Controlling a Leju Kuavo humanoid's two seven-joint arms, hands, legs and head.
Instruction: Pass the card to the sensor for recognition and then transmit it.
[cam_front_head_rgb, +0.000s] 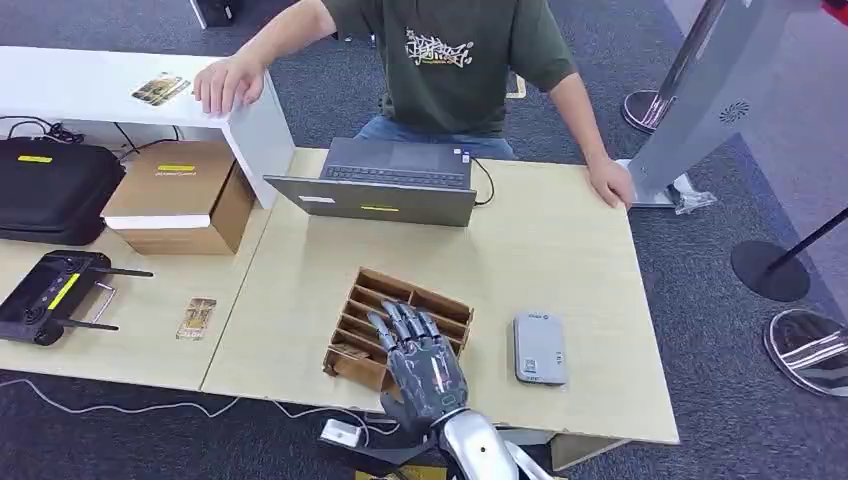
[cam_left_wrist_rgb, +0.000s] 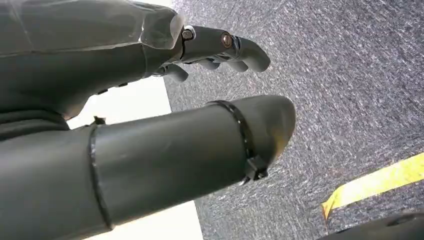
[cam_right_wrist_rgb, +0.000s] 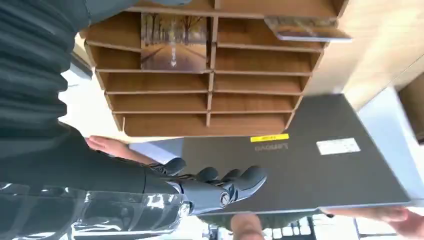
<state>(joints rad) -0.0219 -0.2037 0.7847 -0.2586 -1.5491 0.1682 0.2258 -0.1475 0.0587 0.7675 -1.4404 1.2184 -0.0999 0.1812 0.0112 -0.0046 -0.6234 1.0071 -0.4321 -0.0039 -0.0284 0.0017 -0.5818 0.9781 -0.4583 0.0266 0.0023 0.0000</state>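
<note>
A wooden card rack (cam_front_head_rgb: 443, 300) lies on the table in front of me. My right hand (cam_front_head_rgb: 421, 362) hovers over its near part, fingers stretched out and apart, holding nothing. In the right wrist view the rack (cam_right_wrist_rgb: 200, 100) holds a card with a tree-lined road picture (cam_right_wrist_rgb: 174, 41) in one slot and a second card (cam_right_wrist_rgb: 305, 29) in another; the right hand (cam_right_wrist_rgb: 200, 192) is above them, empty. A grey card sensor (cam_front_head_rgb: 540, 348) lies flat to the right of the rack. My left hand (cam_left_wrist_rgb: 165, 155) hangs over the carpet, fingers apart and empty.
A person sits behind the table, hands on a white shelf (cam_front_head_rgb: 100, 85) and the table's far right corner. An open laptop (cam_front_head_rgb: 385, 182) stands behind the rack. A loose card (cam_front_head_rgb: 196, 318), a cardboard box (cam_front_head_rgb: 180, 195) and a black controller (cam_front_head_rgb: 55, 295) lie to the left.
</note>
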